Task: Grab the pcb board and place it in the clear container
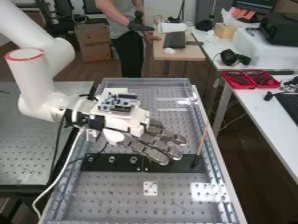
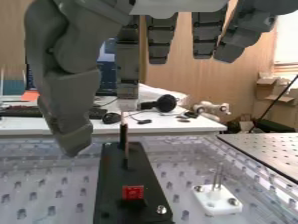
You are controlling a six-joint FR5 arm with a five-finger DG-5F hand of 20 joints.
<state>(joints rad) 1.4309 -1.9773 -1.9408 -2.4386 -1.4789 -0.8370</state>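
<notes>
High view: the hand (image 1: 148,150) hovers, fingers (image 1: 174,137) extended.

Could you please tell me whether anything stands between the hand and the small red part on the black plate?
Nothing visible stands between the hand and the small red part. The slim upright stick stands farther along the black plate, seemingly past the part.
</notes>
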